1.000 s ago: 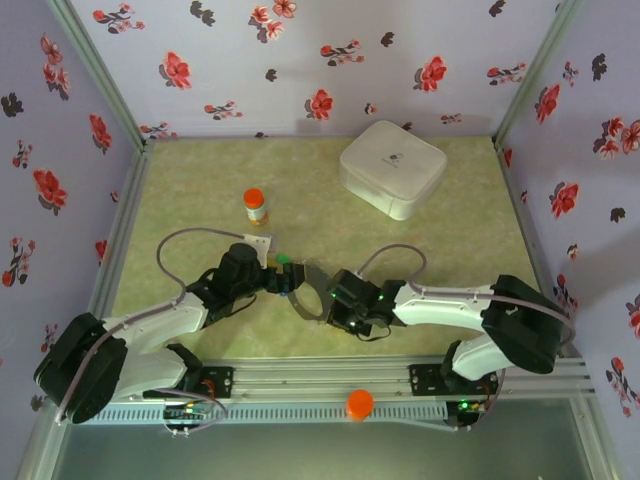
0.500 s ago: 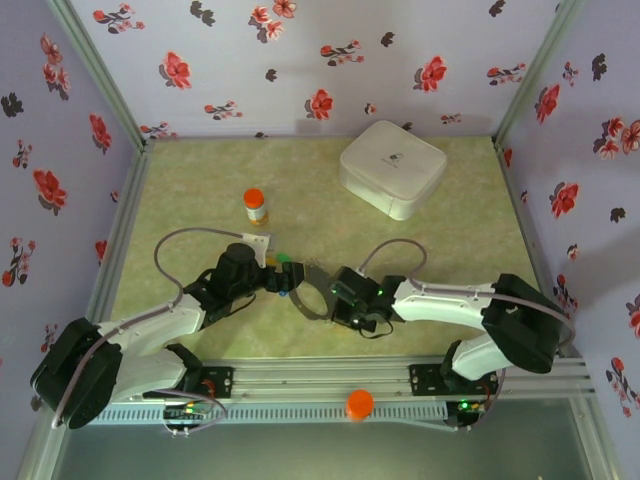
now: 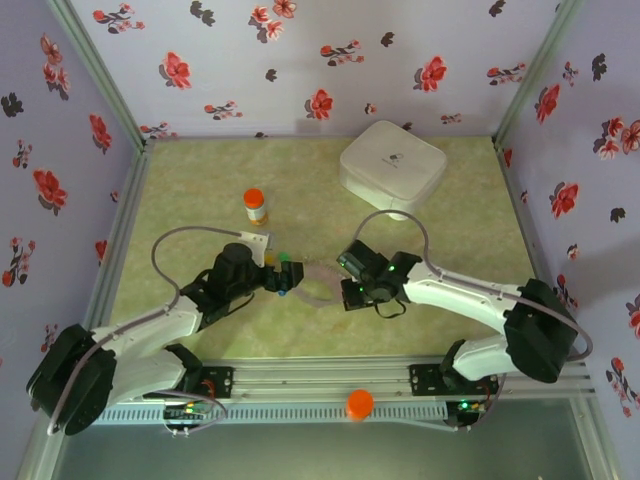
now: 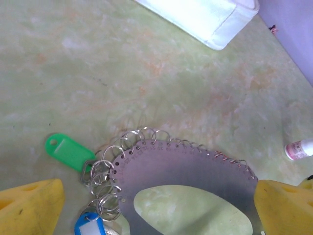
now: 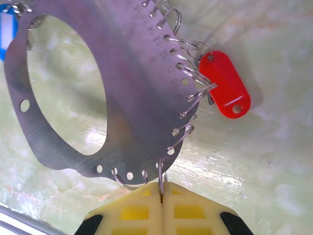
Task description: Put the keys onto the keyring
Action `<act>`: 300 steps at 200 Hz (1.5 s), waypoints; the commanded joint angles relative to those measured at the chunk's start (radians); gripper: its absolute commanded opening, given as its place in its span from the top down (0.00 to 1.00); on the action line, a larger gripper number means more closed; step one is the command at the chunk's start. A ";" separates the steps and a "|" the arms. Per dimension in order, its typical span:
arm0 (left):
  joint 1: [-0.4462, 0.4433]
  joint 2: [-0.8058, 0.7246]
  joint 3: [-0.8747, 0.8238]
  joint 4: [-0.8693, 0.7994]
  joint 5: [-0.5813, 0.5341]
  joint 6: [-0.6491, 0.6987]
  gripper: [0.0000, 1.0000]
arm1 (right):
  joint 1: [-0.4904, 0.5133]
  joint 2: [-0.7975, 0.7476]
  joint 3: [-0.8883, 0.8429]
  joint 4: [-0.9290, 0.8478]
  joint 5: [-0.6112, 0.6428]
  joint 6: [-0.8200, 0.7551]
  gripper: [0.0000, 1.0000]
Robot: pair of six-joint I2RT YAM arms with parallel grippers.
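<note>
Right wrist: right gripper (image 5: 161,196) clamps keyring (image 5: 142,93) rim, oval's long axis running up-left; left gripper (image 4: 156,205) spread.

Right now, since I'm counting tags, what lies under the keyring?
Bare table shows through the opening of the keyring; a blue tag peeks out at its edge. Anything under the metal itself is covered.
</note>
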State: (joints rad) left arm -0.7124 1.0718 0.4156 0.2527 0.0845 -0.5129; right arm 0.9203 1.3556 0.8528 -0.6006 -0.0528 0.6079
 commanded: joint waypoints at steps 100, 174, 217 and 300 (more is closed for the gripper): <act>0.016 -0.104 -0.032 0.001 0.011 0.134 0.00 | -0.022 0.051 -0.051 0.122 -0.286 -0.161 1.00; 0.019 -0.073 -0.037 0.034 0.014 0.136 0.00 | -0.023 0.120 -0.076 0.121 -0.208 -0.152 1.00; 0.020 -0.061 -0.044 0.045 0.014 0.132 0.00 | -0.023 0.140 -0.067 0.078 -0.150 -0.152 0.95; 0.023 -0.067 -0.049 0.045 0.014 0.131 0.00 | -0.022 -0.005 -0.028 -0.018 -0.065 -0.119 0.64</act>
State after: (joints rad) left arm -0.6991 1.0031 0.3763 0.2695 0.0902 -0.4038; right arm 0.9028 1.4220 0.7834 -0.5434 -0.1783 0.4641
